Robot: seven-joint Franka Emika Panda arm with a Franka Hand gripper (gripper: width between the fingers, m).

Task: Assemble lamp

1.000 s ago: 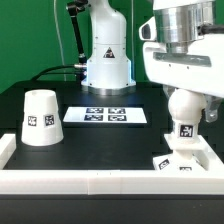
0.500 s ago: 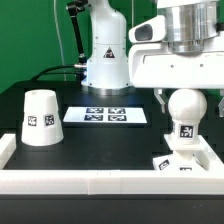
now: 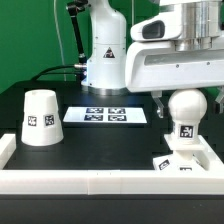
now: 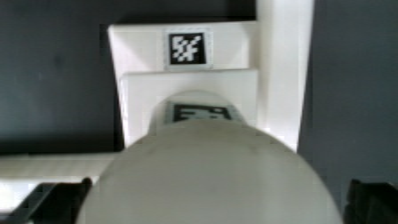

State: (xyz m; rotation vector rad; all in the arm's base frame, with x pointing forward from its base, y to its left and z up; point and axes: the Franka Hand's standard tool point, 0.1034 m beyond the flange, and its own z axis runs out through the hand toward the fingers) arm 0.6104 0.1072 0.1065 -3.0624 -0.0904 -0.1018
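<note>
Arm [image 3: 185, 60] sits directly over the bulb, wrist housing filling the upper part of the exterior view. Placement reads as an overhead approach or hold on the bulb axis, which makes sense for seating a stem straight down.

Shade [image 3: 39, 117] stands well off to the side of the gripper, wide end down on the black table [image 3: 100, 145], untouched. Likely parked there because it goes on last.

Marker board [image 3: 105, 115] lies flat between shade and gripper, behind both.

Base [image 3: 185, 160] is right under the gripper, pushed into the corner of the white rail [image 3: 100, 180]. My read: the corner pins it so it can't slide or spin under load.

Bulb [image 3: 186, 106] stands upright on the base, ball up, tagged stem [image 3: 185, 131] down into the base centre. Wrist view confirms: ball [image 4: 210, 180] fills the frame just below the camera, base tag beyond it.

Gripper [image 4: 214, 198]: dark fingers [image 4: 54, 200] flank the ball at both sides. They stand clear of it.

Shade step not yet done.
</note>
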